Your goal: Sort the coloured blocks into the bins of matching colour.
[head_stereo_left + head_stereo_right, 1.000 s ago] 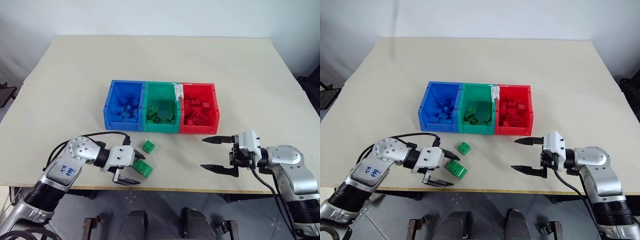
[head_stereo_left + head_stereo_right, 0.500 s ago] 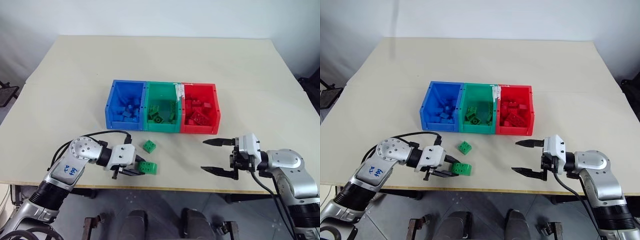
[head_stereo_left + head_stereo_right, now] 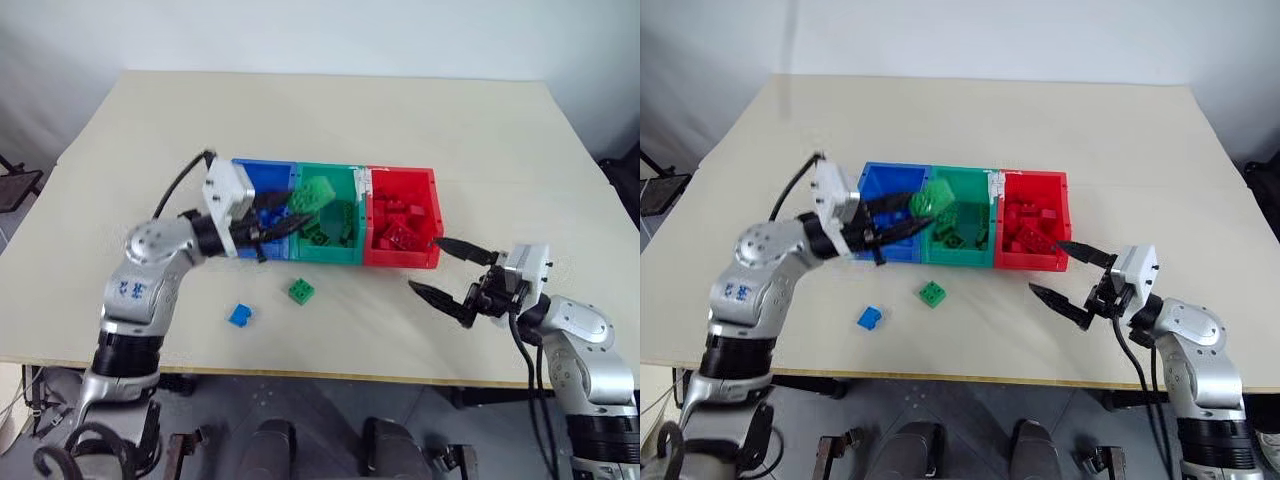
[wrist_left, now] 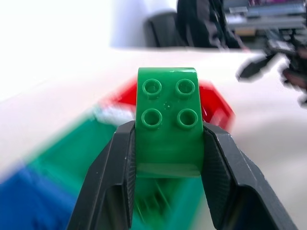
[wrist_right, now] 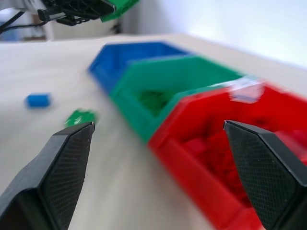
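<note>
My left gripper (image 3: 300,212) is shut on a green block (image 3: 317,192), held in the air over the seam between the blue bin (image 3: 265,163) and the green bin (image 3: 330,253). In the left wrist view the studded green block (image 4: 168,115) sits squeezed between both fingers. The red bin (image 3: 400,258) is the rightmost of the row; all three bins hold several blocks. A small green block (image 3: 300,291) and a blue block (image 3: 239,315) lie on the table in front of the bins. My right gripper (image 3: 424,262) hangs open and empty just off the red bin's front right corner.
The beige table (image 3: 500,150) stretches wide behind and to both sides of the bins. Its front edge (image 3: 330,375) runs close below the loose blocks. A black cable (image 3: 180,185) loops off my left wrist.
My left gripper has lifted the green block off the table and carried it up and forward over the bins. A blue block now shows on the table. My right gripper turned slightly, still open.
</note>
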Tool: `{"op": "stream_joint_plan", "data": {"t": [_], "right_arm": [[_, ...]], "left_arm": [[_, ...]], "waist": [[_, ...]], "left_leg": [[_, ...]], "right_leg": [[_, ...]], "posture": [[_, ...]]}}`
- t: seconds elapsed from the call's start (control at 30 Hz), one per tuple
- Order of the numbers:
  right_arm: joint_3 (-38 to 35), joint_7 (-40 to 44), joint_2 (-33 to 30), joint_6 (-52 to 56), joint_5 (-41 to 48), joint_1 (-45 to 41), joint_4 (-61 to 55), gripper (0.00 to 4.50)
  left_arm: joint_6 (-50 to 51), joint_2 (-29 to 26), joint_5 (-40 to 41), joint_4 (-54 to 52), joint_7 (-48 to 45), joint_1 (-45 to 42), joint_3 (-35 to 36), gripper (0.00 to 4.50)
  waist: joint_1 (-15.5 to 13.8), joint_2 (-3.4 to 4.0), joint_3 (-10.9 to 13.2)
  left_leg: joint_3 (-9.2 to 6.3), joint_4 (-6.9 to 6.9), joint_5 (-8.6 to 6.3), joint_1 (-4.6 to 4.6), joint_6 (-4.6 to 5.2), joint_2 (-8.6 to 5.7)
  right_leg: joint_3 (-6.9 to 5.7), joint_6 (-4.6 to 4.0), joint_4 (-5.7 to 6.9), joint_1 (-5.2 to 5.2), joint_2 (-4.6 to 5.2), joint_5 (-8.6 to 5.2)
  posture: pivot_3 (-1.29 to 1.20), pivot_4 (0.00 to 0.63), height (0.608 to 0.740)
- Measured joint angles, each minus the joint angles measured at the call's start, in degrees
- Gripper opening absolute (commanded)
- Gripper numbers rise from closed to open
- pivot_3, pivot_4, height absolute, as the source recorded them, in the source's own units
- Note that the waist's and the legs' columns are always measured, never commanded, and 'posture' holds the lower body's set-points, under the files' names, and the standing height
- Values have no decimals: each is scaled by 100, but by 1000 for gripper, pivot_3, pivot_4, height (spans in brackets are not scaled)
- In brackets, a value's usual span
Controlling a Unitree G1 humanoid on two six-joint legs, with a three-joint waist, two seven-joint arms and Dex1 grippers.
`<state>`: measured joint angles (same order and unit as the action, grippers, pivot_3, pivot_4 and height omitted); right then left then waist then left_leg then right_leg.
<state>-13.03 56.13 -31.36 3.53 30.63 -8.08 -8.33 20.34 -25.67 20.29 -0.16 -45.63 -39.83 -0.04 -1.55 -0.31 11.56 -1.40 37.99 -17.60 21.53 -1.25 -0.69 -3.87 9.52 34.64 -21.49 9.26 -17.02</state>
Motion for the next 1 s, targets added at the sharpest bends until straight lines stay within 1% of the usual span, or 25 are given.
{"op": "stream_joint_plan", "data": {"t": [0.07, 0.17, 0.23, 0.33, 0.4, 0.47, 0.5, 0.6, 0.67, 0.77, 0.87, 0.93, 1.0], "right_arm": [[-125, -325, 188, -99, 1, -6, -73, 4500], [-162, -617, 269, -106, 1, 2, -193, 4500], [-204, -689, 268, -112, 1, 51, -277, 4500], [-229, -726, 268, -118, 1, 139, -349, 4500], [-228, -739, 268, -121, 1, 163, -376, 4500], [-214, -723, 268, -124, 1, 143, -384, 4500], [-203, -694, 268, -126, 1, 128, -374, 4500], [-72, -536, 263, -127, 2, -81, -269, 4500], [-7, -368, 222, -135, 0, -226, -120, 4500], [278, 104, 37, -174, -51, -522, 211, 4500], [582, 649, -147, -230, -127, -651, 436, 4500], [736, 972, -226, -245, -180, -730, 574, 4500], [837, 1190, -274, -245, -229, -775, 718, 4500]], "left_arm": [[-56, 272, -293, 835, 139, -448, -242, 1472], [-188, 453, -649, 1669, 203, -793, -534, 1472], [-245, 457, -788, 1963, 224, -888, -599, 2206], [-287, 446, -820, 2099, 191, -925, -544, 3017], [-367, 398, -741, 1902, 33, -837, -452, 3703], [-447, 270, -584, 1520, -157, -640, -325, 4290], [-454, 145, -490, 1306, -259, -495, -234, 4464], [-399, -443, -460, 917, -368, 95, 23, 4464], [-423, -833, -363, 678, -566, 671, 309, 4464], [-407, -1339, 171, 42, -984, 1789, 1096, 4464], [-480, -1772, 493, -242, -1314, 2754, 1927, 4464], [-655, -1976, 522, -275, -1476, 3456, 2384, 4464], [-805, -1997, 517, -263, -1543, 3846, 2583, 4464]], "waist": [[4, 0, 0], [36, -1, 0], [60, -1, 0], [58, -1, 0], [50, -1, 0], [59, -1, 0], [72, -1, 0], [162, 0, 0], [198, 0, 0], [190, -2, 1], [158, -1, 1], [155, -1, 1], [95, -1, 1]], "left_leg": [[4, 0, 0, 0, 0, -1], [18, -6, -1, 1, 2, 1], [23, -11, -1, 1, 2, 4], [24, -12, -1, 2, 3, 6], [26, -11, -2, 2, 4, 5], [26, -10, -2, 1, 4, 8], [26, -11, -2, 1, 3, 9], [31, -18, -2, -8, 3, 10], [35, -19, -4, -11, 1, 18], [36, -18, -15, -10, 1, 28], [35, -15, -23, -10, 0, 34], [37, -14, -27, -10, 2, 36], [35, -8, -30, -10, 4, 36]], "right_leg": [[1, 1, -1, -2, 0, 0], [8, 1, -2, -12, 0, 0], [10, 1, -3, -17, -1, 0], [10, 1, -6, -17, -2, 0], [13, 1, -6, -17, -2, 0], [14, 1, -6, -17, -2, 0], [14, 1, -5, -17, -3, 0], [21, 0, -1, -17, -4, 0], [25, -1, -3, -18, -8, -1], [26, -2, -8, -19, -13, -1], [25, -5, -15, -15, -22, -2], [26, -5, -19, -13, -23, -3], [25, -5, -20, -11, -24, -2]], "posture": [[0, 150, 740], [0, 150, 740], [0, 150, 740], [0, 150, 740], [0, 150, 740], [0, 150, 740], [0, 150, 740], [0, 150, 740], [0, 150, 740], [0, 150, 740], [0, 150, 740], [0, 150, 740], [0, 150, 740]]}}
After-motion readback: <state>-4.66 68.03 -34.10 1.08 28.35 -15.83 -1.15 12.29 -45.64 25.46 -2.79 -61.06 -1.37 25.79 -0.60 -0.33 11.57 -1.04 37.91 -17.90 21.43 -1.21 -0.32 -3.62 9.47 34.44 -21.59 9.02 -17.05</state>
